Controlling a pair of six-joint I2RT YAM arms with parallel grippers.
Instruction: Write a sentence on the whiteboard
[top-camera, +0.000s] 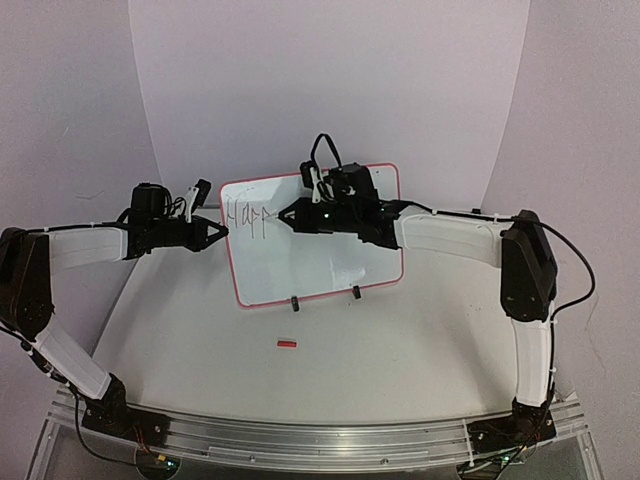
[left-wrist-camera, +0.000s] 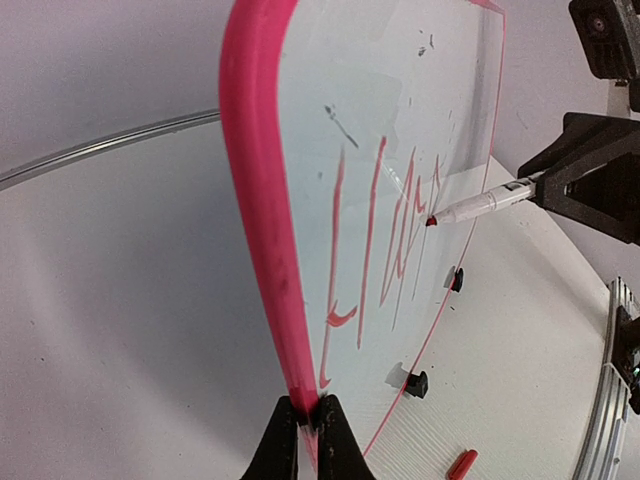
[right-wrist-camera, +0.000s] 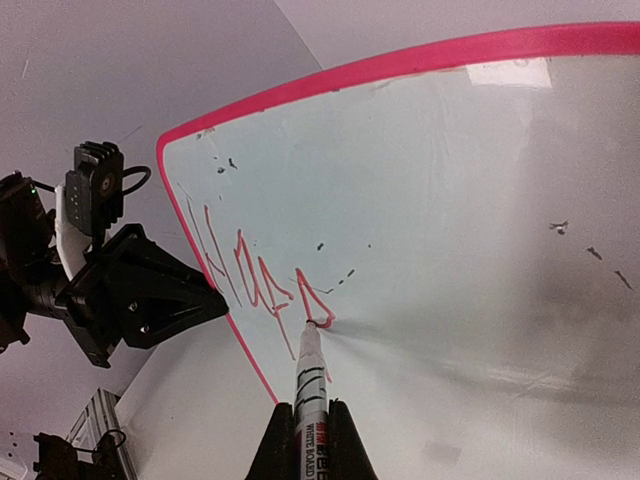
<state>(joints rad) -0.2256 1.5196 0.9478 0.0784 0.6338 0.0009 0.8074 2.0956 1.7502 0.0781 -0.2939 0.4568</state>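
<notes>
The whiteboard (top-camera: 330, 262) with its red frame stands upright on two black feet in mid-table. My left gripper (top-camera: 222, 232) is shut on the board's left edge, the frame pinched between its jaws (left-wrist-camera: 308, 420). My right gripper (right-wrist-camera: 310, 425) is shut on a white marker (right-wrist-camera: 309, 375). The marker's tip touches the board at the loop of the last letter. The sentence (right-wrist-camera: 255, 280) reads "Happ" in thin red strokes near the board's upper left, and it also shows in the top view (top-camera: 247, 214) and the left wrist view (left-wrist-camera: 385, 240).
A small red marker cap (top-camera: 287, 344) lies on the table in front of the board, also seen as the cap (left-wrist-camera: 461, 464) in the left wrist view. A curved white backdrop rises behind the board. The rail holding the arm bases (top-camera: 320, 435) runs along the near edge.
</notes>
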